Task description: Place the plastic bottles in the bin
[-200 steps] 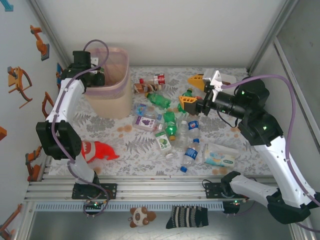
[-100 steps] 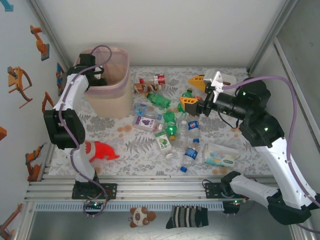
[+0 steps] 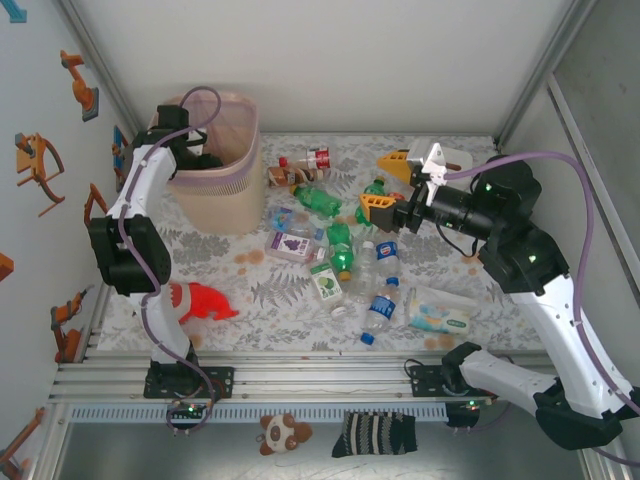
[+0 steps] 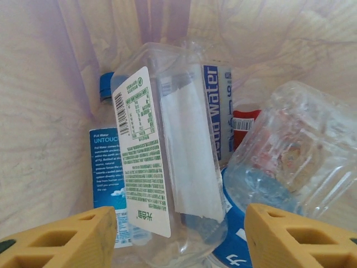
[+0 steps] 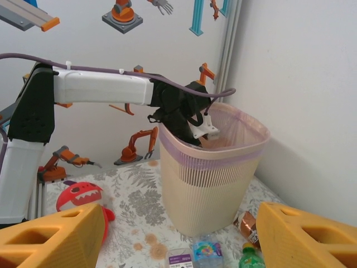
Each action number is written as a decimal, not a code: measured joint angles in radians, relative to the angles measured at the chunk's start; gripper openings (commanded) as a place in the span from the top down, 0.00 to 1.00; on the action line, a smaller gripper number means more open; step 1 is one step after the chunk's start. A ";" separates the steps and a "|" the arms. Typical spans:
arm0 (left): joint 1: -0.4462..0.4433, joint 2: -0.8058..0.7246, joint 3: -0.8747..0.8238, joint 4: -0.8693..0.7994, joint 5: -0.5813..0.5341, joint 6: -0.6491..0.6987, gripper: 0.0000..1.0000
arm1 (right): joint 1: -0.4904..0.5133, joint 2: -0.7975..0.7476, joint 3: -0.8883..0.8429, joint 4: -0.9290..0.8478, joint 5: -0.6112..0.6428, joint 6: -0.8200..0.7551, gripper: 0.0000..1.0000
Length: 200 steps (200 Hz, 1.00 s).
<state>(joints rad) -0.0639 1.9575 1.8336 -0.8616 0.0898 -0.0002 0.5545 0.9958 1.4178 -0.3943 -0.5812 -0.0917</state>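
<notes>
Left gripper (image 4: 181, 237): I have it down inside the bin (image 3: 215, 200), fingers spread wide and gripping nothing.
Bottles at the left gripper: a clear bottle (image 4: 167, 151) with a white printed label lies just ahead of the fingers, in line with the gap. As far as I can tell it touches neither finger.
Its neighbours: a blue bottle (image 4: 109, 162) lies to the left of it against the bin wall. A crumpled bottle (image 4: 290, 139) lies to the right, and a red-label bottle (image 4: 245, 125) sits behind.
Right gripper (image 3: 383, 183): I read it as open, with the fingers well apart and empty, held above the table.
Bin from the right gripper: it stands upright straight ahead and well apart, with the left arm (image 5: 100, 89) reaching over its rim.
Loose bottles at the right gripper: a green bottle (image 3: 375, 188) lies just below it, partly hidden. A second green bottle (image 3: 318, 200) lies ahead of it, toward the bin. A third green bottle (image 3: 341, 245) and a water bottle (image 3: 380, 310) lie off to its side, toward the arm bases.
</notes>
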 measured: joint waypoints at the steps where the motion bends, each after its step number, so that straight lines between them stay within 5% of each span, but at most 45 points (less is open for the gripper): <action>1: 0.000 0.000 0.000 0.000 0.000 -0.001 0.35 | 0.000 0.000 0.000 0.000 0.000 0.000 0.29; 111: 0.002 -0.154 -0.039 0.073 0.146 -0.044 0.30 | 0.000 0.023 -0.022 -0.031 0.116 0.019 0.29; 200: 0.006 -0.335 -0.163 0.222 0.265 -0.082 0.27 | 0.000 0.133 -0.061 -0.121 0.430 0.215 0.28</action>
<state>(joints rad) -0.0578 1.6222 1.6711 -0.6392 0.3546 -0.0818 0.5541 1.1290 1.3571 -0.5152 -0.1509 0.1234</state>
